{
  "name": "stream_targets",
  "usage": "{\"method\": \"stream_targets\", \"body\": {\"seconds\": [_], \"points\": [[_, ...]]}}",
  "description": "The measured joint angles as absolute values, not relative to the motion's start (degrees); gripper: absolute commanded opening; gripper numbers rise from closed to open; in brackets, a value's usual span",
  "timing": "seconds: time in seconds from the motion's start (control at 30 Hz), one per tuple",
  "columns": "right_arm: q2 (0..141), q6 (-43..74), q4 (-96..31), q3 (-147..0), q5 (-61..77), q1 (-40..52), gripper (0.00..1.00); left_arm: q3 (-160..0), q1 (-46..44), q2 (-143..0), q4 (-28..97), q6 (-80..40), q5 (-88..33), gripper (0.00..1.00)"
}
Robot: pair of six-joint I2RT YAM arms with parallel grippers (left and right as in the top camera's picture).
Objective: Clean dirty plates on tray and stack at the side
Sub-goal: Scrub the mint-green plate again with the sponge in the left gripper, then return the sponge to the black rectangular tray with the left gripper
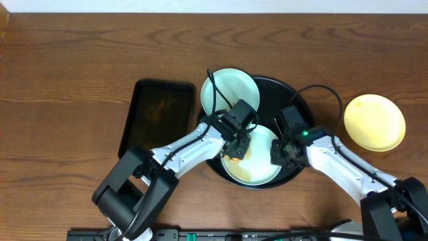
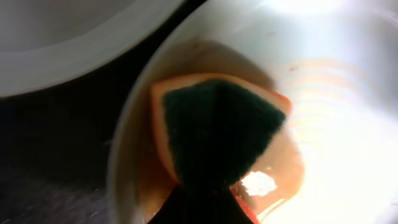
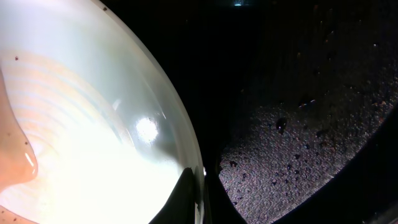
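A mint-white plate with brown sauce lies in the round black tray. My left gripper is shut on the sponge, dark scouring side up, and presses it on the plate's smeared left part. My right gripper is shut on that plate's right rim. A second mint-white plate rests on the tray's far left rim. The pale yellow plate lies on the bare wood at the right.
A rectangular black tray lies left of the round tray. Black cables loop over the round tray from both arms. The tray floor beside the held plate carries small droplets.
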State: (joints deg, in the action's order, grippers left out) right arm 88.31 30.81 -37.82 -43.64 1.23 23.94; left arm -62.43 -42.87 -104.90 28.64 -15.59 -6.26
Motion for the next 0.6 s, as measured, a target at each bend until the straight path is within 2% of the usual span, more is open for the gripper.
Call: {"method": "stream_targets", "body": {"seconds": [0.27,0.6], "points": [[88.31,30.81,-37.87,-43.66,1.52,23.94,0.01,-63.57,-43.22,-103.07,33.82,-15.59,0.71,0.07],[88.31,30.81,-37.85,-43.66,1.52,23.94,0.03,-63.57,-41.93,-92.55,37.12,-15.59,5.74,0.08]]}}
